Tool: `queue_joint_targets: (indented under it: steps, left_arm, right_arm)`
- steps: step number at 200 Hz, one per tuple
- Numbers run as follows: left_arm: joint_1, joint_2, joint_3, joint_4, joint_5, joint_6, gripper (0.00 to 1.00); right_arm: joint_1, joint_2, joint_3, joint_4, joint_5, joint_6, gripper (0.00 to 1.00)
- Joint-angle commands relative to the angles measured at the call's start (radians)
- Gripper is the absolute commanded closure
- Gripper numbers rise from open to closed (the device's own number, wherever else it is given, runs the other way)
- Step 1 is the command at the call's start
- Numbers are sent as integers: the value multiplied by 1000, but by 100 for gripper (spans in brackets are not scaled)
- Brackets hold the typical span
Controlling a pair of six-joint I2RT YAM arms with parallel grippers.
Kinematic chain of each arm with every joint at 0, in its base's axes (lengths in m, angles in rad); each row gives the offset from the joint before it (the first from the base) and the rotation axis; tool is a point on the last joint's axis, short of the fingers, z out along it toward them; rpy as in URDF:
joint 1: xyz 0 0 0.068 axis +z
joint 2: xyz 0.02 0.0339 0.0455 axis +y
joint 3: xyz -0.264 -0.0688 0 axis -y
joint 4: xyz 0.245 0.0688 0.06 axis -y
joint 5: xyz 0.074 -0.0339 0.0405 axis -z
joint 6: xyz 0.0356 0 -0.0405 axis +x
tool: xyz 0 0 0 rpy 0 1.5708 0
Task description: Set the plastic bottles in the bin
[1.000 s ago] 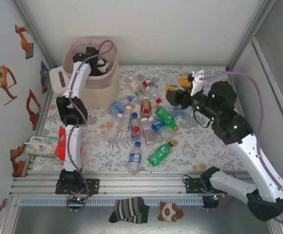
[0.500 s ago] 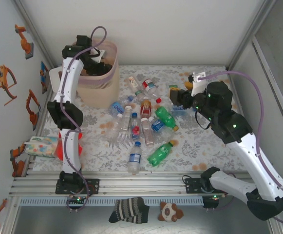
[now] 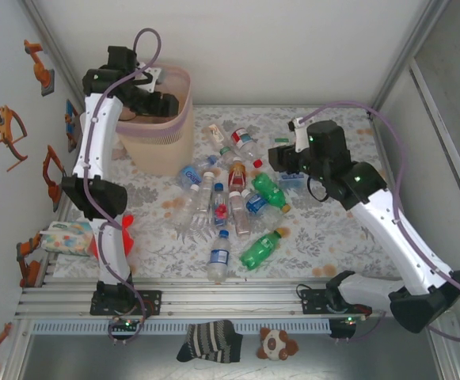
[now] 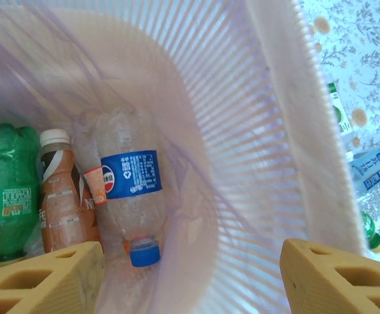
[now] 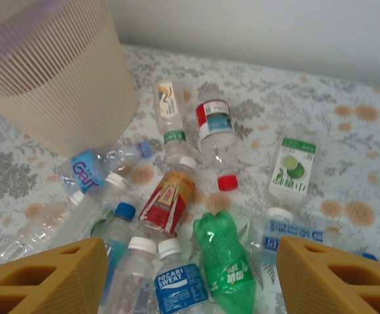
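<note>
Left gripper (image 4: 191, 278) over the bin (image 4: 275, 98) and right gripper (image 5: 191, 275) above the plastic bottles (image 5: 224, 261) both hold fingers apart, empty; the bottles look light, slick and crushable, so pinch mid-body.

Left arm (image 3: 87, 146) and right arm (image 3: 396, 229) — white shells, black joint housings, one lilac cable (image 3: 158, 47) each. Left gripper (image 4: 190, 278): ochre fingers (image 4: 42, 278) with triangular hollows.

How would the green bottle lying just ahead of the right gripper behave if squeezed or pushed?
The green bottle lies on its side on the table, so a push would probably roll it against the Pocari Sweat bottle beside it. It looks empty and thin-walled, so likely light and apt to dent when squeezed.
</note>
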Motion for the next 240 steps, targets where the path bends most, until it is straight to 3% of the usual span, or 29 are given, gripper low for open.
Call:
queue_joint_targets:
  steps: [1, 70, 169, 240]
  left_arm:
    - [4, -95, -58, 28, -3, -24, 29]
    - [4, -335, -350, 236, 44, -87, 29]
    - [7, -839, -1043, 659, 2, -135, 29]
    - [-2, -946, -1167, 695, 6, -164, 28]
  right_arm:
    - [-4, 24, -29, -27, 4, 50, 32]
    - [-13, 164, -60, -26, -51, -67, 37]
    - [-32, 479, 22, -11, -42, -207, 37]
    - [-33, 722, 175, -74, 4, -251, 33]
